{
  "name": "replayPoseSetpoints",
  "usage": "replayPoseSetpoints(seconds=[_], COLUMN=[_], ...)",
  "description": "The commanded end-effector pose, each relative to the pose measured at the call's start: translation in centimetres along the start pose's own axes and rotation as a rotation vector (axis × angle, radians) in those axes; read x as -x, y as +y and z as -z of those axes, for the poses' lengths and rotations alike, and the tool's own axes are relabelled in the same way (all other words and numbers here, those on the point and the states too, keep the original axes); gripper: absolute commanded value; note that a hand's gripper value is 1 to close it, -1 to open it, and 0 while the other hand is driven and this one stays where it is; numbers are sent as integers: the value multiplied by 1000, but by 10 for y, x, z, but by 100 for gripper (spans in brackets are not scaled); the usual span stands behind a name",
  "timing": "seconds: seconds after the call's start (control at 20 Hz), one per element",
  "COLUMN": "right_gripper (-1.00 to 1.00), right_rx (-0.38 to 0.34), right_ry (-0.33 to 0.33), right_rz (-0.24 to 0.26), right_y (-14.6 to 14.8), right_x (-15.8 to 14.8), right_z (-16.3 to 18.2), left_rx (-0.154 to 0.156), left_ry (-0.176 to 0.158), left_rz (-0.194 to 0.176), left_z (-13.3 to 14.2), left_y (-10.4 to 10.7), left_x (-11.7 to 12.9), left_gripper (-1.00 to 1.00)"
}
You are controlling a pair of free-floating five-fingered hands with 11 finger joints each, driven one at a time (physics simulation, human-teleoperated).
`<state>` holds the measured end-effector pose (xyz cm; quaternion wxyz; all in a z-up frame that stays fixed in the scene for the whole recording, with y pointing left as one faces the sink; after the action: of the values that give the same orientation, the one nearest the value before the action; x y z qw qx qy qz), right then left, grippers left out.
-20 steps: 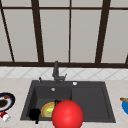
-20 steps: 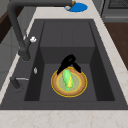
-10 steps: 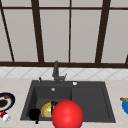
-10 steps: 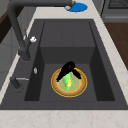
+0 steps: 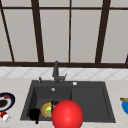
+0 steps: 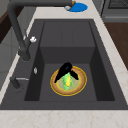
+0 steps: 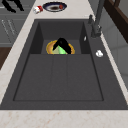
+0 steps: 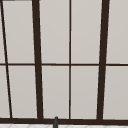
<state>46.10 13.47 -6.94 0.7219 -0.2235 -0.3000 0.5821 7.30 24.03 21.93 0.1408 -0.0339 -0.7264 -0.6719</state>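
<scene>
At the sink's (image 5: 87,100) 7 o'clock, a plated green vegetable (image 6: 67,83), judged light, slippery and best pinched mid-length, is being covered by the right hand (image 6: 65,70), grip indiscernible.

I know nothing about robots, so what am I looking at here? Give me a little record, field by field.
Place: dark sink with a faucet, under a window
Right hand: over the yellow plate, touching or just above the green thing on it
Left hand: in the air by the sink's front left corner
In front: red ball, hiding part of the plate
Counter: dark dish at left, blue dish at right
</scene>
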Motion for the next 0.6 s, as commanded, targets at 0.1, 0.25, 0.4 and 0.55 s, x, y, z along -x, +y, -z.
replayPoseSetpoints(seconds=[0.1, 0.25, 0.4, 0.55], right_gripper=[100, 100, 100, 100], right_rx=[98, 242, 343, 385], right_ry=[17, 16, 15, 32], right_rz=[-88, -18, 9, 18], right_y=[23, 22, 25, 14], right_x=[-4, -3, -3, -9], right_z=[18, 6, 2, 4], left_rx=[0, 0, 0, 0], left_ry=[0, 0, 0, 0], left_rz=[0, 0, 0, 0], left_z=[0, 0, 0, 0], left_y=[0, 0, 0, 0], left_x=[0, 0, 0, 0], left_gripper=[0, 0, 0, 0])
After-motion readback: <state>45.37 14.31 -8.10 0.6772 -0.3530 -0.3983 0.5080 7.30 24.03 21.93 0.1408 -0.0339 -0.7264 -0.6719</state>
